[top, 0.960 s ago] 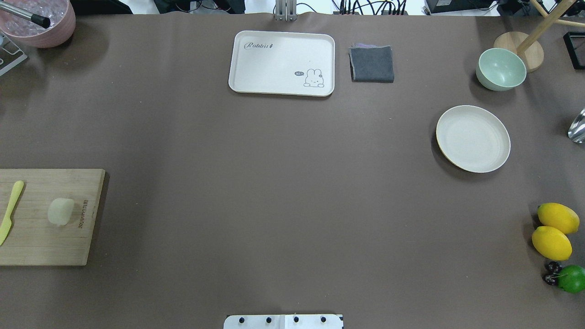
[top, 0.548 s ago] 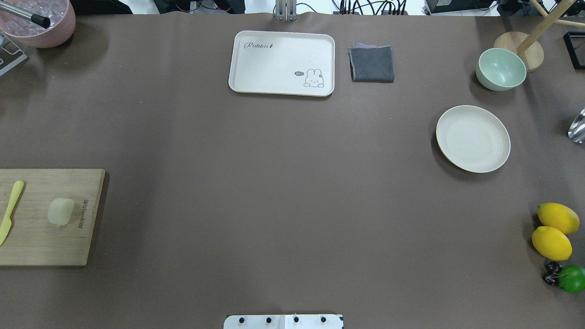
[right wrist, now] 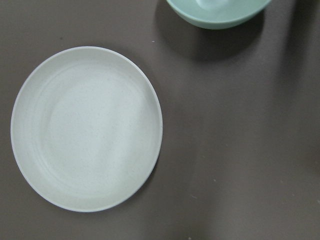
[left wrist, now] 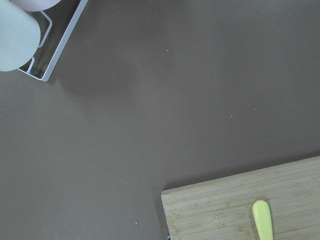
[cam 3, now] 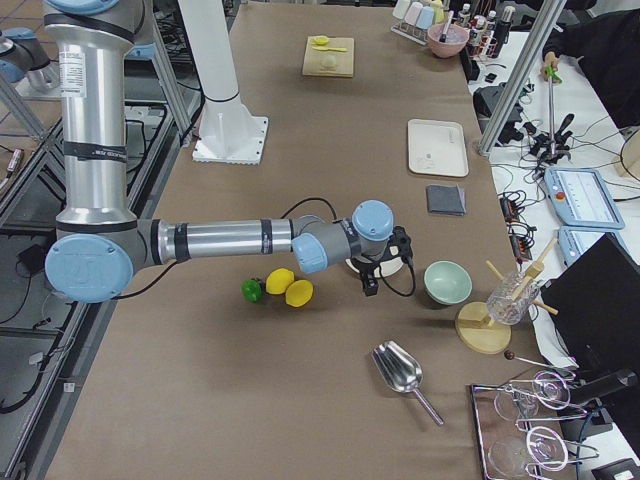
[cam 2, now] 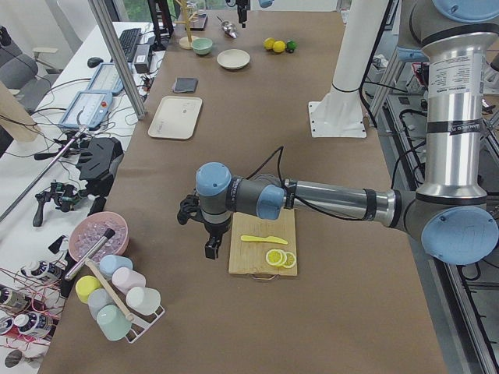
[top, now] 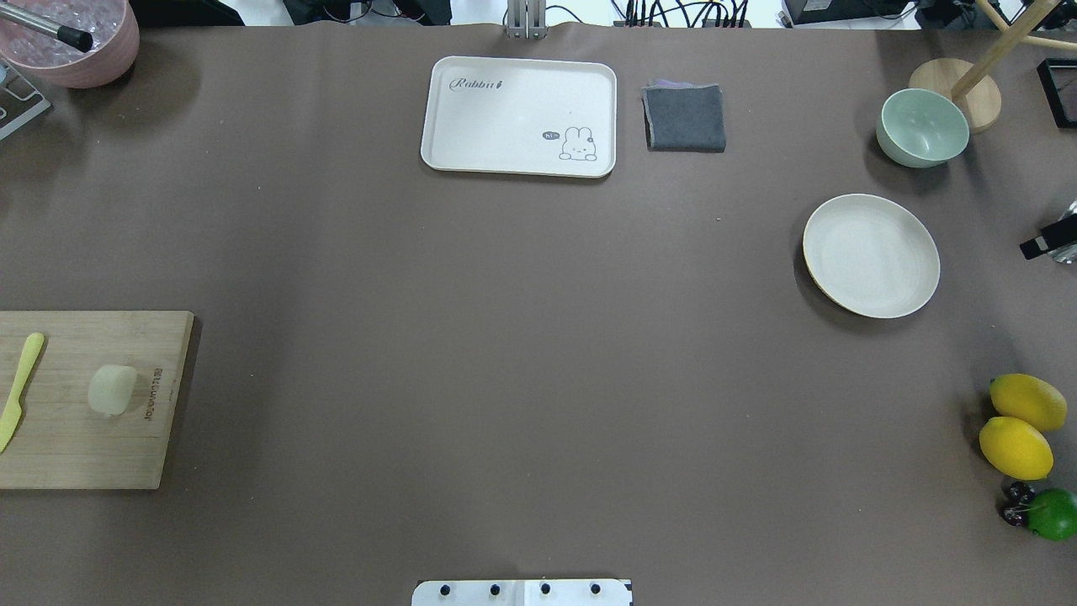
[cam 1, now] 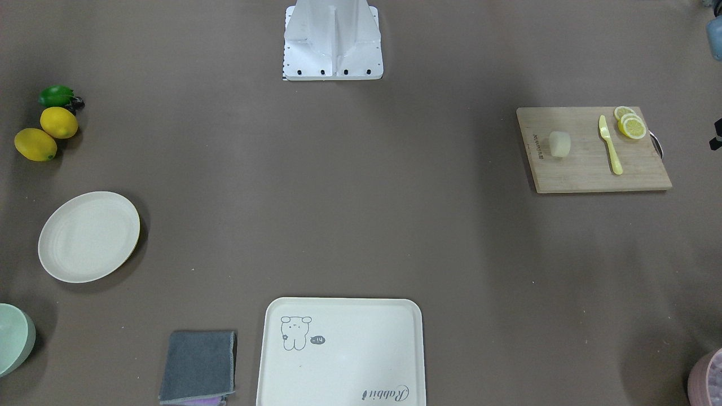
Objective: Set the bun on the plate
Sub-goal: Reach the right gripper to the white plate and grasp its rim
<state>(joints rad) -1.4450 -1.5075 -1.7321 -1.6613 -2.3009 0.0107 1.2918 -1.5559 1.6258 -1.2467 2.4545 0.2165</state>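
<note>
The bun (top: 112, 390) is a pale cream lump lying on a wooden cutting board (top: 80, 459) at the table's left edge, also seen as the bun (cam 1: 559, 144). Far to the right rests the round cream plate (top: 871, 255), which fills the right wrist view as the plate (right wrist: 86, 127) with nothing on it. My left gripper (cam 2: 210, 248) hangs beside the board's outer end, off the bun; I cannot tell whether it is open or shut. My right gripper (cam 3: 372, 285) hovers by the plate's outer side, and its state is unclear too.
A yellow knife (top: 21, 387) and lemon slices (cam 1: 630, 124) share the board. A rabbit tray (top: 517, 116) and grey cloth (top: 684, 118) lie at the far edge. A mint bowl (top: 922, 126), two lemons (top: 1015, 446) and a lime (top: 1052, 513) sit at right.
A black piece of the right gripper has come into the overhead view at the right edge, beside the plate. The bun, plate and other objects have not moved.
</note>
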